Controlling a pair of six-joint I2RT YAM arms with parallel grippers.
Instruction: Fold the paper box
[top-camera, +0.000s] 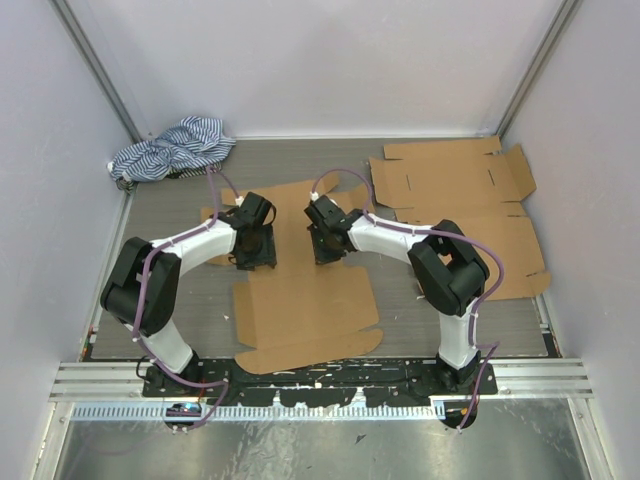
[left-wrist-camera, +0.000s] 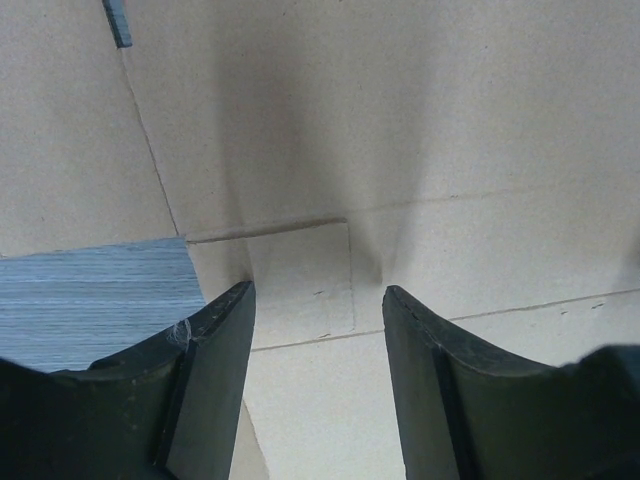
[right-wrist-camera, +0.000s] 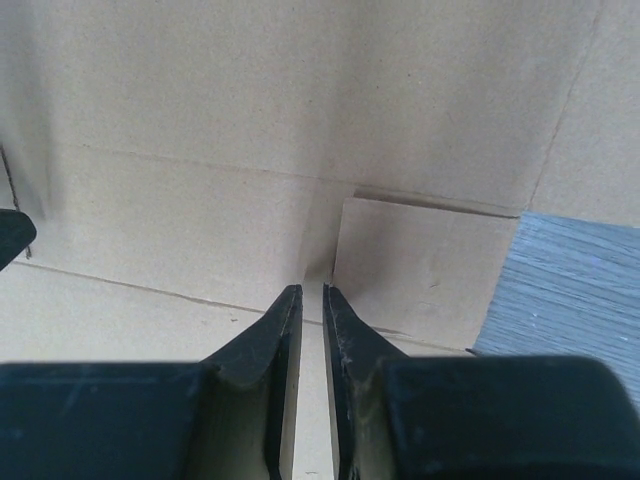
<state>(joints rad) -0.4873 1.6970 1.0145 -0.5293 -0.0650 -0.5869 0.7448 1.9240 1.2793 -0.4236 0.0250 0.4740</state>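
Observation:
The paper box (top-camera: 300, 310) is a flat brown cardboard blank lying in the middle of the table, and both grippers are down on its centre. My left gripper (top-camera: 253, 256) (left-wrist-camera: 318, 292) is open, its fingers straddling a small corner flap (left-wrist-camera: 300, 270) with nothing gripped between them. My right gripper (top-camera: 325, 250) (right-wrist-camera: 311, 290) is closed to a thin slit with nothing gripped between its fingers, beside another small flap (right-wrist-camera: 425, 265). The cardboard behind both grippers looks flat.
Two more flat cardboard blanks (top-camera: 450, 180) (top-camera: 510, 255) lie at the right. A striped cloth (top-camera: 170, 148) is bunched in the back left corner. White walls enclose three sides. Grey table (left-wrist-camera: 90, 300) shows beside the box. A metal rail (top-camera: 320, 380) runs along the front.

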